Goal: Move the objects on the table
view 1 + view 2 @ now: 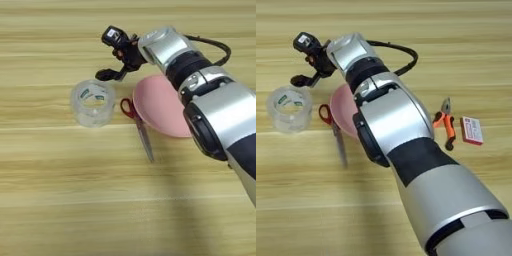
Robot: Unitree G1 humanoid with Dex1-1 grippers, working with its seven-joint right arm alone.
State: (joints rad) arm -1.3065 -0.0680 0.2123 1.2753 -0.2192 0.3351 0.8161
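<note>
Clear tape roll [92, 103] upright, green-white label inside.

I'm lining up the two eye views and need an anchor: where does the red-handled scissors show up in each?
Left eye view: the scissors lie just left of centre, between the tape roll and the pink plate.
Right eye view: the scissors sit in the left third, again between the tape roll and the plate.
Shared landmark: the tape roll, directly left of the red handles.

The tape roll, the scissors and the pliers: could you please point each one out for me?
tape roll [93, 103], left eye view, on its clear wall.
scissors [144, 140], left eye view, on the steel blades.
pliers [446, 125], right eye view, on an orange handle.
</note>
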